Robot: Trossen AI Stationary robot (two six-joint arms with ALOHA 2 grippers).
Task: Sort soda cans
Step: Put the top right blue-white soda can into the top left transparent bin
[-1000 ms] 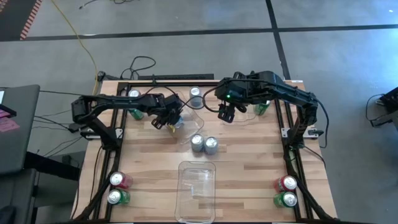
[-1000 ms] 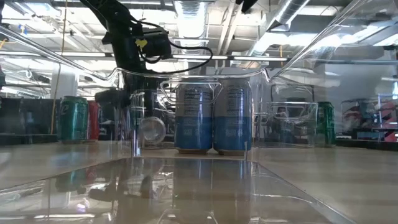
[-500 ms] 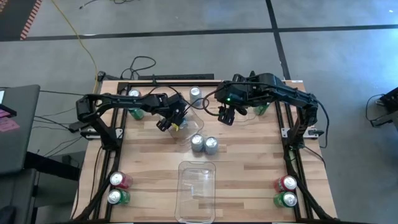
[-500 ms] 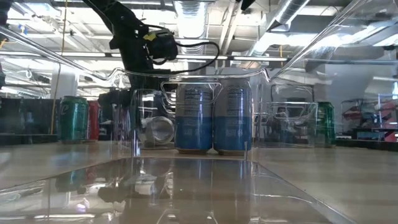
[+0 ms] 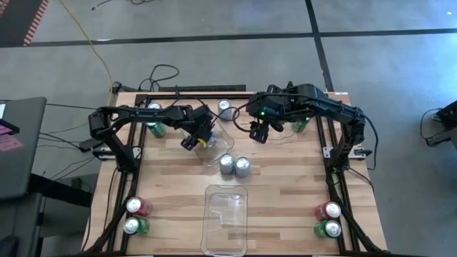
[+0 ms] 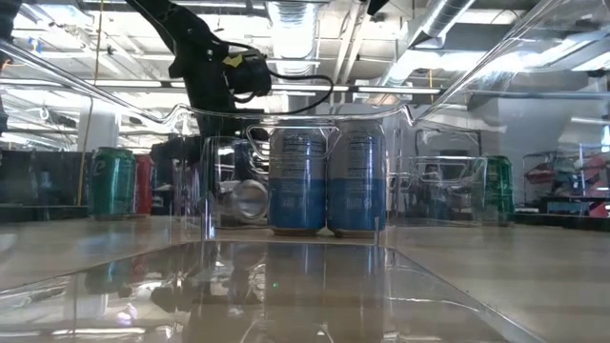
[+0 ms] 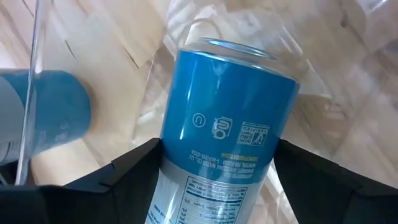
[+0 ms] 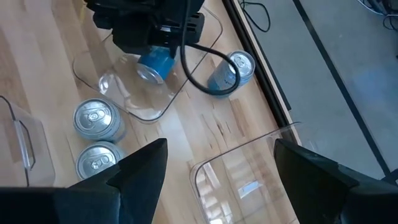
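My left gripper is over the clear bin at the table's middle, shut on a silver-blue can. In the low view that can shows tilted inside the bin. Two silver-blue cans stand just near of that bin, and another stands at the far edge. My right gripper hangs open above the table beside the right bin, holding nothing. Red and green cans stand in pairs at the near left and near right corners. My left gripper pinches the silver-blue can by its side wall between the two fingers, which lie across the can. It comes slanting down from the table's left. The can is tilted, its blue bottom pointing away from the gripper into the bin.
An empty clear bin sits at the near middle edge. Green and red cans stand at the far left behind my left arm, a green can at the far right. Bare wood lies between the near corners and the middle.
My left gripper has carried the silver-blue can a little toward the table's right, farther over the middle bin; in the low view the can has shifted right inside the bin. The right arm has kept still.
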